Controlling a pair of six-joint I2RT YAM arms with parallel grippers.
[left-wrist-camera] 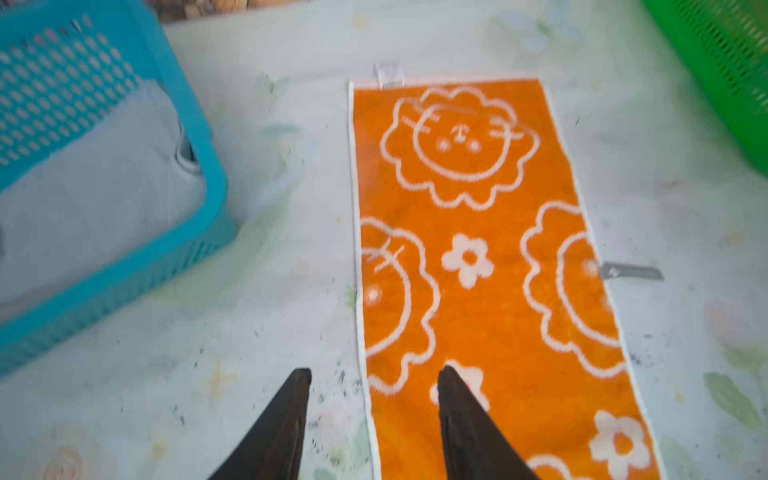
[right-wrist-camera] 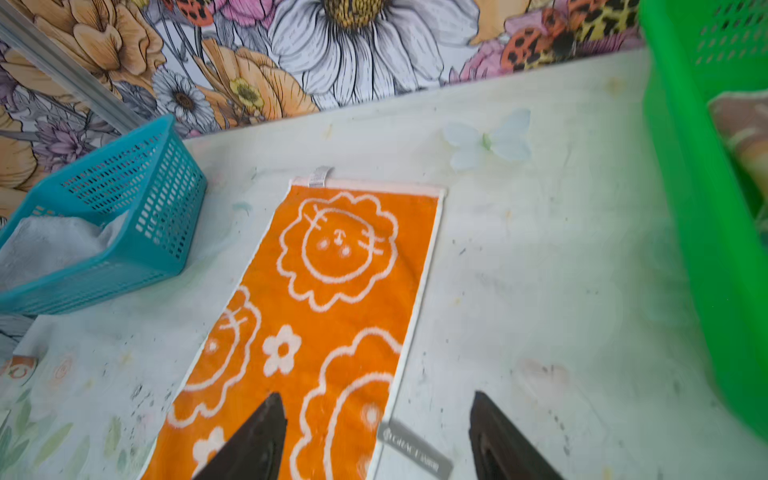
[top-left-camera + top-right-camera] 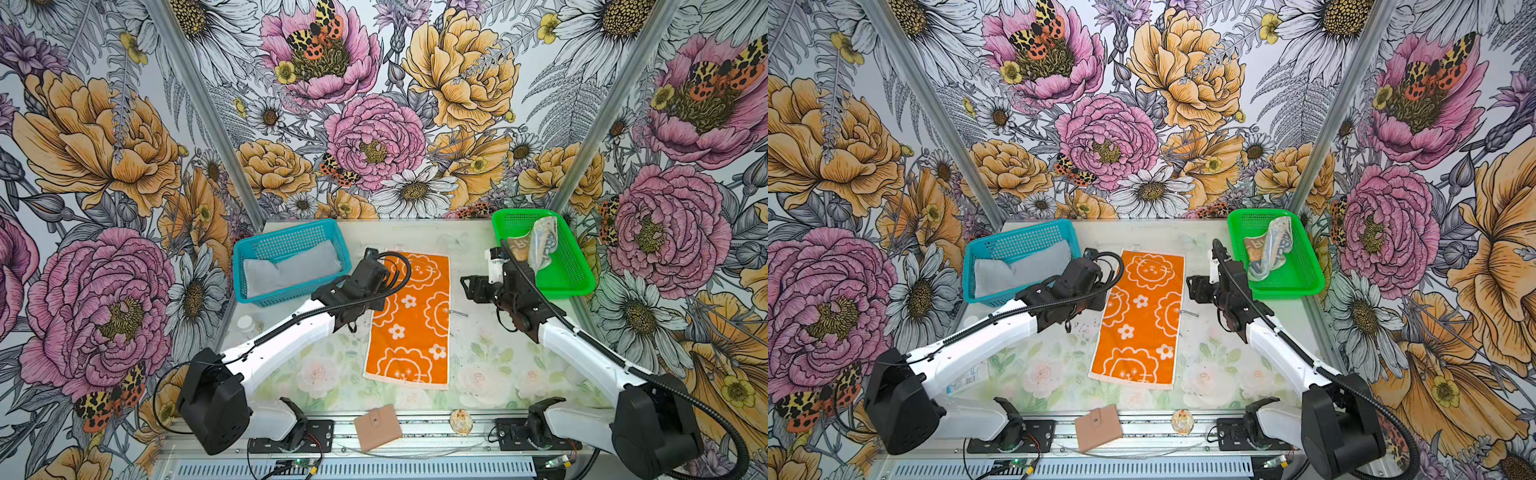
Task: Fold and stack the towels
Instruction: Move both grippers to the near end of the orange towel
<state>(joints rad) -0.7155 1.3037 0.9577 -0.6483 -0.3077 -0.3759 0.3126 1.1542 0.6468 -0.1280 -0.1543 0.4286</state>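
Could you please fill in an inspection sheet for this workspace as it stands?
Surface: pale floral table, speckled with dark flecks.
Job's things: orange towel flat mid-table; grey towel in blue basket; lettered towel crumpled in green basket.
Clutter: tan wallet and small round item on the front rail.
Hands: left hand and right hand open, empty, by the orange towel's long edges.
Cables: black conduit along each arm; one loop overhangs the towel.
Surroundings: flower-print walls, metal posts.

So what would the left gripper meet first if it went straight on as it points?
Likely the orange towel: the left gripper straddles its long edge, jaws open; depth is unclear.
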